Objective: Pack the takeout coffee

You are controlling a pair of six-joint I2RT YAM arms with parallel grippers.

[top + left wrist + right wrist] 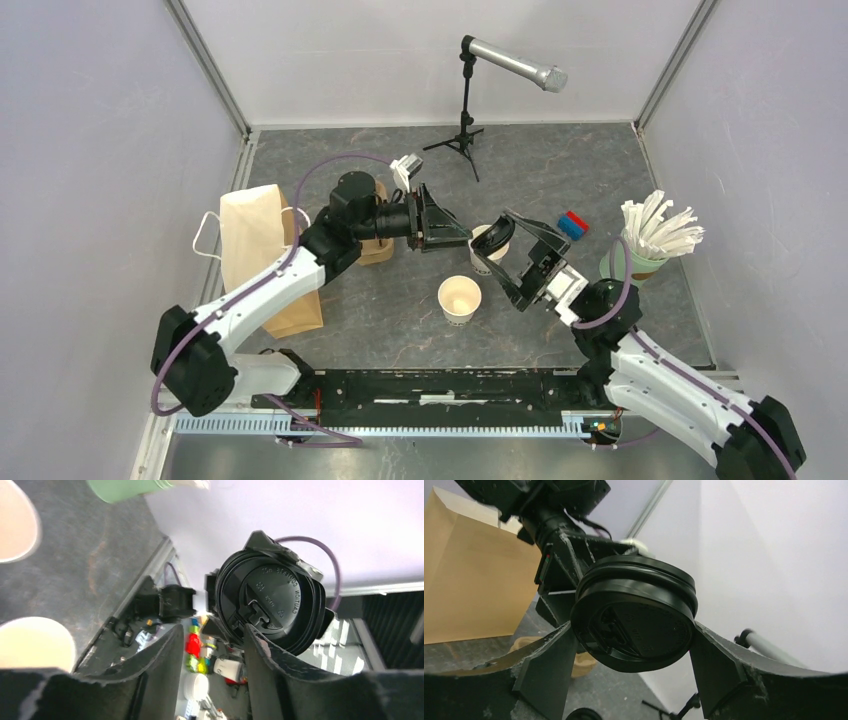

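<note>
Black lids (pixel 634 612), stacked together, are being gripped rim to rim by the right gripper (pixel 633 630) above the middle of the table (pixel 400 335). Facing them, the left gripper (pixel 211 630) is hovering with its jaws parted and nothing between them. One white paper cup (pixel 460 298) is standing uncovered nearby, and a second cup (pixel 480 256) is sitting just beneath the lids.

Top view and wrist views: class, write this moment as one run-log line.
left gripper: open | right gripper: shut on black lids | near cup: upright on table, no lid
</note>
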